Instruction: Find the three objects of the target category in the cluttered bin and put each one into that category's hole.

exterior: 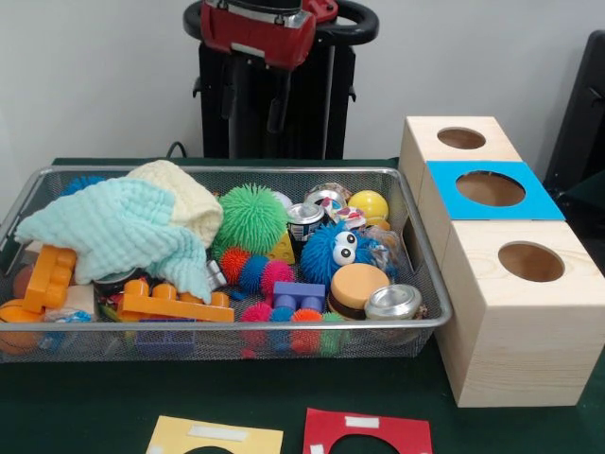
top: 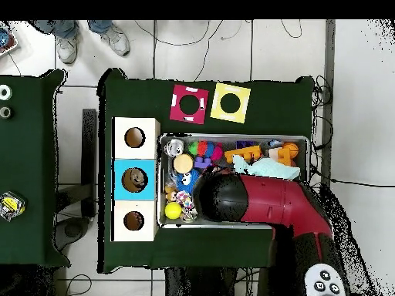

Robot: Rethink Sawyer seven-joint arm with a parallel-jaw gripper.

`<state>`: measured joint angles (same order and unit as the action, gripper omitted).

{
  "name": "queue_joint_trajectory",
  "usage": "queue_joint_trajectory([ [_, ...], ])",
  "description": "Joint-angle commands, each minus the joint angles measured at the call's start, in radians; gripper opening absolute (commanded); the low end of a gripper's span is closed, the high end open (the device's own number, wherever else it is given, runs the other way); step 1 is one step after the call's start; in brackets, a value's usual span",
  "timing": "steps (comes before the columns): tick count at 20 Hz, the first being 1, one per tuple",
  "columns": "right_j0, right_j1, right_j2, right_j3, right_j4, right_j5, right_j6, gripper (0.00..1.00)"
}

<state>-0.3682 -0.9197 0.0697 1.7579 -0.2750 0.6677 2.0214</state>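
Observation:
The silver wire-mesh bin [exterior: 236,172] sits on the green table, full of clutter, and also shows in the overhead view [top: 231,137]. In it are a mint and cream cloth [exterior: 123,227], a green spiky ball [exterior: 252,218], a yellow ball [exterior: 369,203], a blue fuzzy toy with eyes [exterior: 340,251], two tin cans [exterior: 304,219] [exterior: 393,303], orange bricks [exterior: 170,303] and a purple brick [exterior: 298,298]. My gripper [exterior: 253,104] hangs high above the bin's far side, open and empty. In the overhead view the red arm [top: 262,202] covers the bin's middle.
Three wooden boxes with round holes stand beside the bin: a plain one [exterior: 458,142], a blue-topped one [exterior: 487,189] and a plain one [exterior: 529,312]. A red card [exterior: 367,433] and a yellow card [exterior: 216,437] lie at the near edge. A person's feet [top: 89,38] show overhead.

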Motion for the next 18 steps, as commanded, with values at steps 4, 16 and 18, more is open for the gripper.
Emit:
queue_joint_trajectory([
  [4,0.129,0.181,-0.168,-0.026,0.141,-0.147,0.495,1.00],
  [16,0.113,0.294,-0.389,-0.001,0.347,-0.206,0.708,1.00],
  [18,0.129,0.303,-0.481,-0.014,0.346,-0.179,0.755,1.00],
])
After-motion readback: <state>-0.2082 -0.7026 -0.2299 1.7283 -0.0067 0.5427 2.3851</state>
